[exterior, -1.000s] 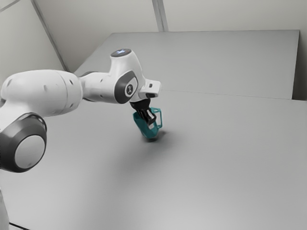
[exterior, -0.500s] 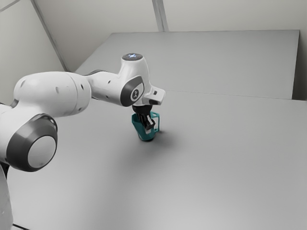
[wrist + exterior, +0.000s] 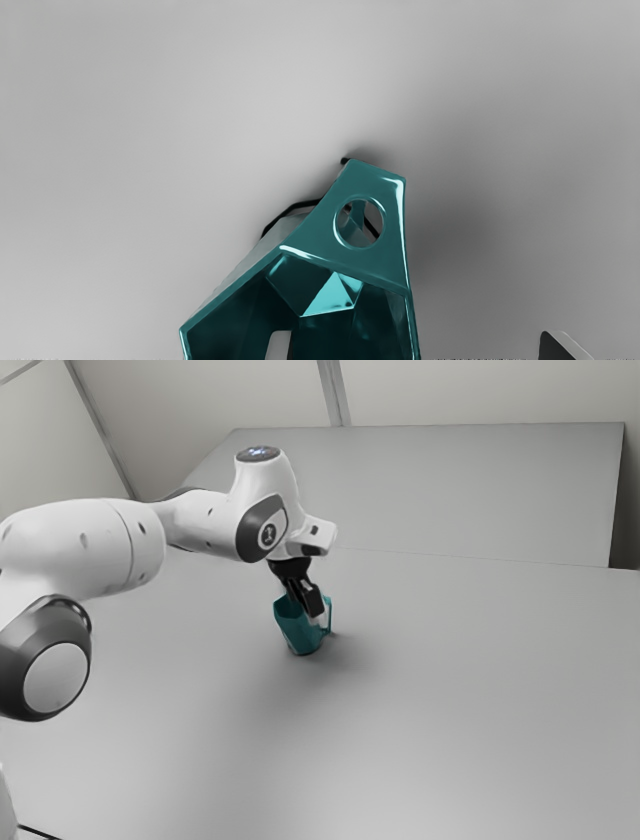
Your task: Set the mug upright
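Mug (image 3: 294, 628) on its base on the bench (image 3: 440, 700), mouth up. My jaws are spread around its wall, one finger (image 3: 279, 346) inside. I'd judge uprighting done, backing out left.

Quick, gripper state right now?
Gripper: open, holding nothing; its fingers stand wide apart, one inside the mug, the other outside, with a gap to the mug's wall.
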